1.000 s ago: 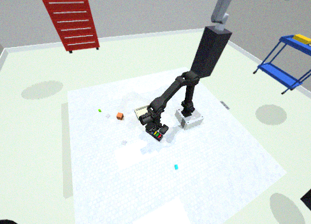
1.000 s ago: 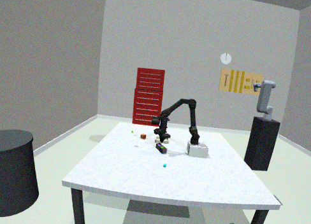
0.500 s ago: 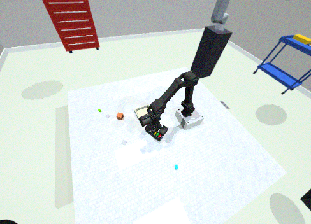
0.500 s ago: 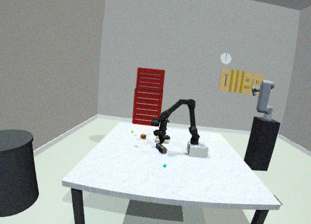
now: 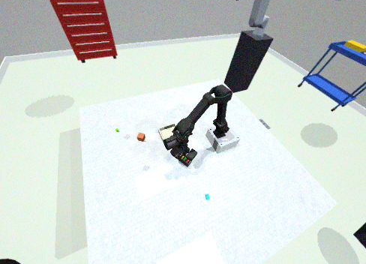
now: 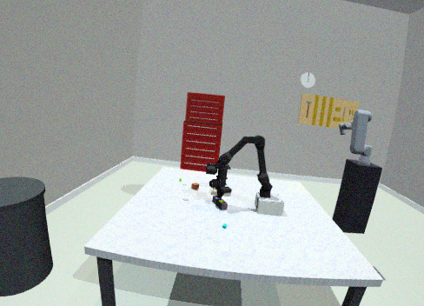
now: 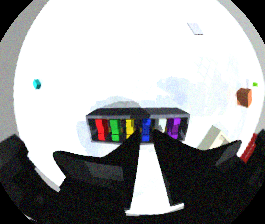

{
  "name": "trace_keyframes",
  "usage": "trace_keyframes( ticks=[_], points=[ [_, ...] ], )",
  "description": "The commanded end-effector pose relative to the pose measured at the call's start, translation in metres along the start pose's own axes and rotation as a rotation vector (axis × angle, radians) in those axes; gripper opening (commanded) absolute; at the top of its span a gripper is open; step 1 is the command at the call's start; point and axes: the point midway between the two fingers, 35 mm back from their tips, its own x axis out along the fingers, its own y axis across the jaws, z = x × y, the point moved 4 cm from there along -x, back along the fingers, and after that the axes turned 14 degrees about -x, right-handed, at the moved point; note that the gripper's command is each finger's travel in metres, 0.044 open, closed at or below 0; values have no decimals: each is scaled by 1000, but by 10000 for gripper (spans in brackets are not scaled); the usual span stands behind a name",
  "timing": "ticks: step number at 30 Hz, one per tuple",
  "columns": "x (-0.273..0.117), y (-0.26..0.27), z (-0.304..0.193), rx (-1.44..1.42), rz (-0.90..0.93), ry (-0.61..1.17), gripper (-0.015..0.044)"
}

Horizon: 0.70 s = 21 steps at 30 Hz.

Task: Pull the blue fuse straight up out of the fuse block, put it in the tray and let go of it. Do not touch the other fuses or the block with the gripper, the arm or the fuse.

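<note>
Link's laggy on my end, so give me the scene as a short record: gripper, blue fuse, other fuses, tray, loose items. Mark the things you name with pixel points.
gripper: [image 5: 186, 151] [image 6: 222, 194] [image 7: 147, 131] fingers slightly apart, nothing between them, by the blue fuse
blue fuse: [image 7: 146, 130] in the fuse block [image 5: 182, 160] [image 6: 220, 202] [image 7: 138, 112]
other fuses: red, green, yellow, white, purple, all in the block
tray: [image 5: 162, 135] [image 7: 209, 138] beside the block, partly hidden by the arm in the top view
loose items: orange cube [image 5: 141, 136] [image 6: 195, 186] [image 7: 244, 97], cyan piece [image 5: 207, 196] [image 6: 224, 226] [image 7: 37, 84]
</note>
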Motion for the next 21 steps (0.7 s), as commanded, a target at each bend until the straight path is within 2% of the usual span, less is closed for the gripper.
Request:
trace_keyframes(
  ticks=[1,21],
  points=[
    [4,0,-1,-6,-1,8,72],
    [12,0,-1,-6,-1,9,72]
  ],
)
